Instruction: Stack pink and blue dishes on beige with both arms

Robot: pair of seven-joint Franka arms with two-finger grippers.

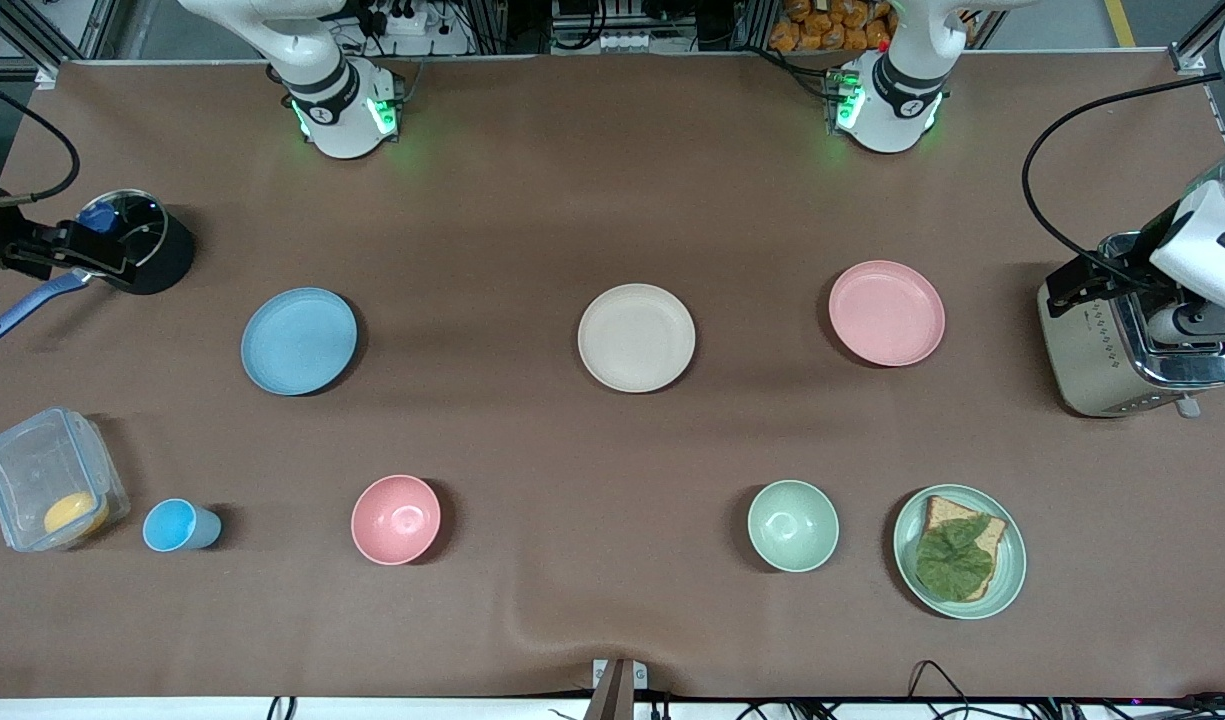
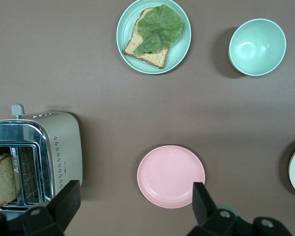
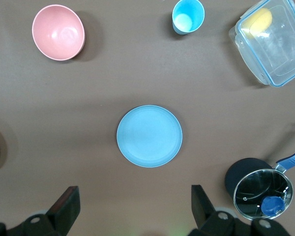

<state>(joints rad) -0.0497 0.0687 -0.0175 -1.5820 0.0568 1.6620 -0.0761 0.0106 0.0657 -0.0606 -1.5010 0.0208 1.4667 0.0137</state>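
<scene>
Jaws spread and empty on both arms: the left gripper (image 2: 132,204) hangs high over the pink plate (image 1: 886,312), the right gripper (image 3: 132,206) high over the blue plate (image 1: 299,340). On the brown surface (image 1: 592,200) the beige plate (image 1: 636,337) lies between those two, well apart from each. Nearer the front camera sit a pink bowl (image 1: 396,519) and a green bowl (image 1: 793,525).
</scene>
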